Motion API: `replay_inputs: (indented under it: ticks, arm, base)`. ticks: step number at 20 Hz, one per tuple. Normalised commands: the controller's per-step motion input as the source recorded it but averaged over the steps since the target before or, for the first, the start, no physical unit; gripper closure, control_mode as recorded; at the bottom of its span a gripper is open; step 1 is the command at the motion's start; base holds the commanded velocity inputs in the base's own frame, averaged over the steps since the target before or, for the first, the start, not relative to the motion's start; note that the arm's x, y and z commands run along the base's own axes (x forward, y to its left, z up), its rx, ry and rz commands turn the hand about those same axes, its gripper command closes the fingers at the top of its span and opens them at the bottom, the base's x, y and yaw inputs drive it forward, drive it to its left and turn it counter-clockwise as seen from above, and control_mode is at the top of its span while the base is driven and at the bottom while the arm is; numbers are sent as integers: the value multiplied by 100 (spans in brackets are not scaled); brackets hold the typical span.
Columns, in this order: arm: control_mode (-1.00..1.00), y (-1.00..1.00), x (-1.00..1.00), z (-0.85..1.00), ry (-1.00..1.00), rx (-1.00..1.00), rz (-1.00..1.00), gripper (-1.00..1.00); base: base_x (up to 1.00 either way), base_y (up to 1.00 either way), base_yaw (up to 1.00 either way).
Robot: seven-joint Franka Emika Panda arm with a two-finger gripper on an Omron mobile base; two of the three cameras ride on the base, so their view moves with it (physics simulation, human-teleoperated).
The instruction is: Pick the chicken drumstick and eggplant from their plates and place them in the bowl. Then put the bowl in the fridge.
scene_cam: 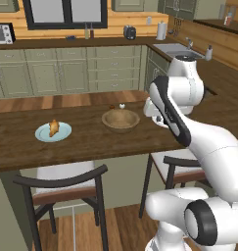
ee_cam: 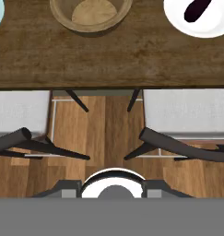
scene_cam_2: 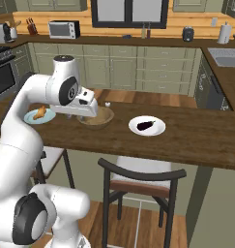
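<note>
On the dark wooden table (scene_cam: pixel 91 142), the chicken drumstick (scene_cam: pixel 53 127) is lying on a pale blue plate (scene_cam: pixel 44 135) at the left, well apart from the wooden bowl (scene_cam: pixel 120 120) sitting near the middle. Right of the bowl, the eggplant (scene_cam_2: pixel 146 125) is resting on a white plate (scene_cam_2: pixel 157 130). Two chairs (ee_cam: pixel 21 120) are standing below the table's near edge. The tool is released and empty; its fingertips are showing wide apart.

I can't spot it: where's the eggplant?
In the right base view the eggplant lies on a white plate on the wooden counter, right of the bowl.
</note>
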Motion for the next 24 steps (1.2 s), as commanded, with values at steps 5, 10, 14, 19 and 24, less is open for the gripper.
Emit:
replay_inputs:
  ticks: [5, 10, 14, 19, 24]
  arm:
    - [-100, -7, -62, 0, 0, 0, -1, -100]
    - [-100, -42, -49, 0, 0, 0, -14, -100]
    - [-100, -74, 21, 0, 1, 0, -18, -100]
    - [-100, -64, 54, -1, 1, 0, -13, -100]
    - [-100, -63, 91, -13, 5, 0, -10, -100]
  base:
    - [0, 0, 0]
    - [0, 0, 0]
    - [0, 0, 0]
    - [0, 0, 0]
    - [0, 0, 0]
